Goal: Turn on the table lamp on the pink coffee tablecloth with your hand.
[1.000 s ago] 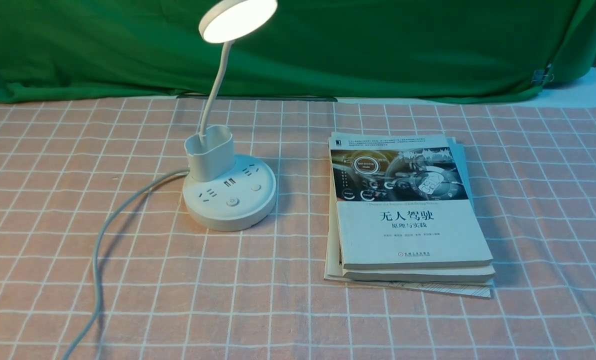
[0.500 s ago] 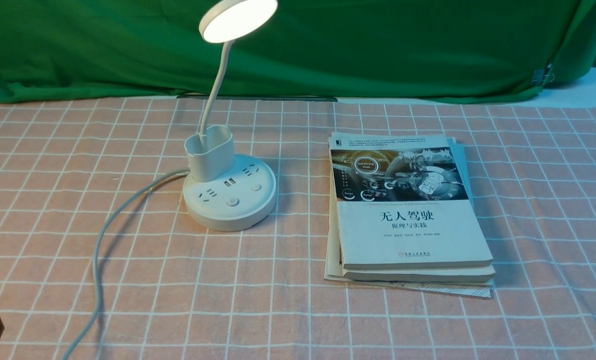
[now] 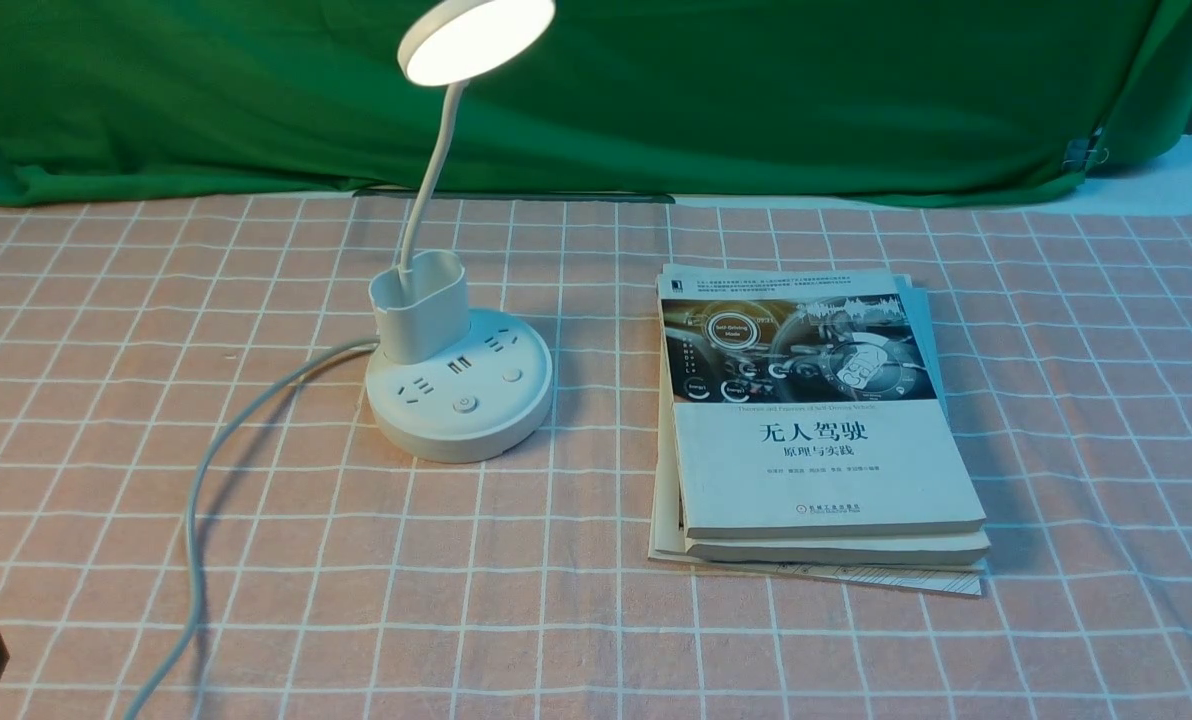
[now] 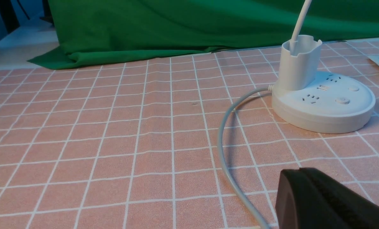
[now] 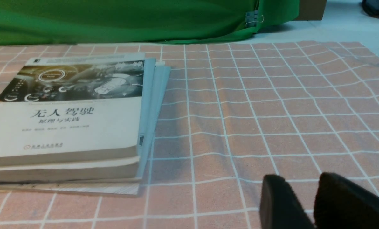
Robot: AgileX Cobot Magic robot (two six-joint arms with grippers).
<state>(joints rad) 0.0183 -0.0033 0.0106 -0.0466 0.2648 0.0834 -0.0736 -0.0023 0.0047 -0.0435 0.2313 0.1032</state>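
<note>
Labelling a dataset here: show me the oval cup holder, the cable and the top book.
Cup holder [image 3: 424,325]: front view, outer wall.
Cable [image 4: 222,140]: left wrist view, curved stretch.
Top book [image 3: 831,480]: front view, white lower cover.

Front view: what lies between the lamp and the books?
Only bare pink cloth lies between the lamp and the books, seen in the front view.

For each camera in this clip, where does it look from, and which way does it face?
Front view: between the two arms, looking forward and down at the lamp and book stack; a dark tip of the left arm shows at its lower left corner.
Left wrist view: on the left wrist, facing across the tablecloth toward the green backdrop; dark jaws show.
Right wrist view: on the right wrist, facing the books and backdrop; two dark jaws show, apart.
Both wrist views share the tablecloth and backdrop.
</note>
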